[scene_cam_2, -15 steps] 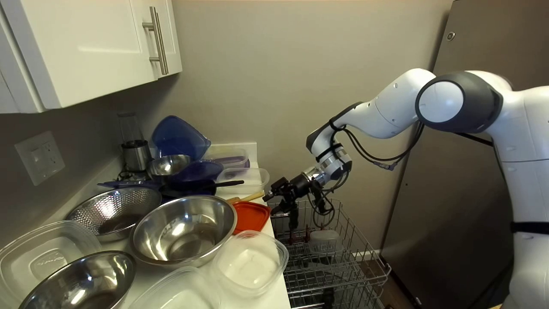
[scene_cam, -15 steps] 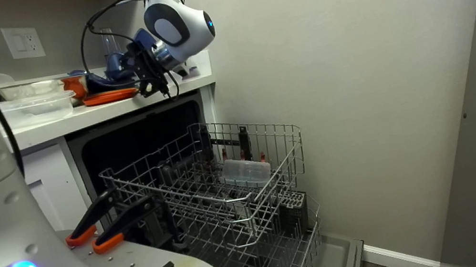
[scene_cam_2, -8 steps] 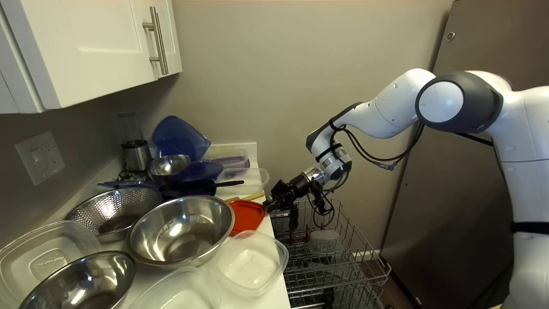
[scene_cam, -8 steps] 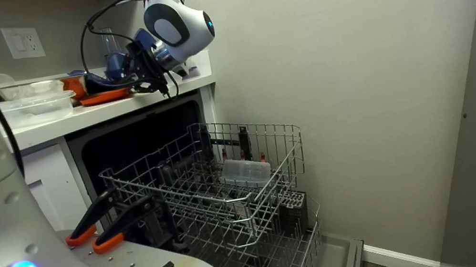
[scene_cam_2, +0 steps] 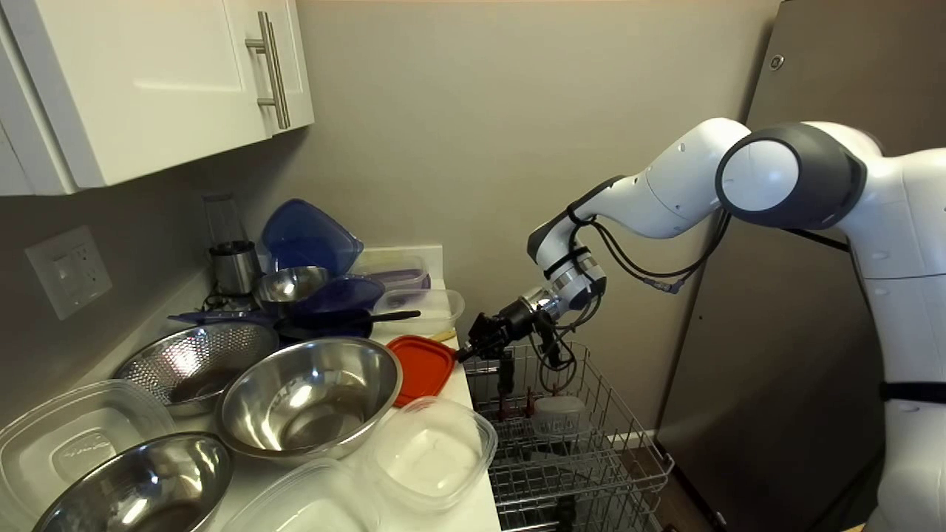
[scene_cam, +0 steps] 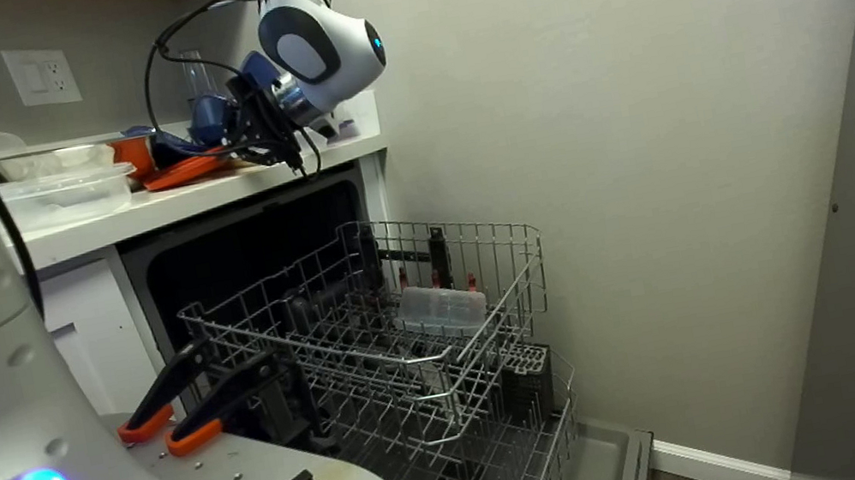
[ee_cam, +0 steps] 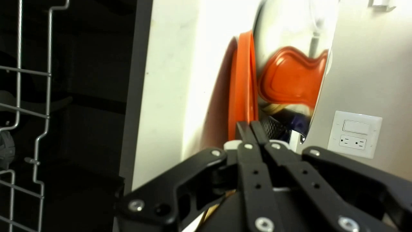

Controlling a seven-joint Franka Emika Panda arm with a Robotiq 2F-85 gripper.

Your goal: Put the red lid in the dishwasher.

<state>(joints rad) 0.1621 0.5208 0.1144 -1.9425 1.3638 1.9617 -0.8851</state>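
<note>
The red lid (scene_cam_2: 421, 368) is on the white counter beside a steel bowl, its near-gripper edge raised so that it tilts, as an exterior view (scene_cam: 182, 173) also shows. My gripper (ee_cam: 249, 124) is shut on that edge, and in the wrist view the lid (ee_cam: 243, 80) stands edge-on ahead of the fingertips. Below the counter the dishwasher (scene_cam: 254, 239) gapes with its dark cavity, and its upper wire rack (scene_cam: 428, 358) is pulled out. The pinched bit of lid is hidden between the fingers.
A steel bowl (scene_cam_2: 314, 399) touches or nearly touches the lid. Clear containers (scene_cam_2: 432, 458), blue lids (scene_cam_2: 310, 236) and a black handle (scene_cam_2: 395, 316) crowd the counter. One clear container (scene_cam: 441, 310) lies in the upper rack. Orange-tipped clamps (scene_cam: 195, 435) stand near the arm's base.
My fingers have come together on the lid's edge. The lid slid slightly away from the gripper towards the bowl, then went from flat to tilted, its gripped side rising.
</note>
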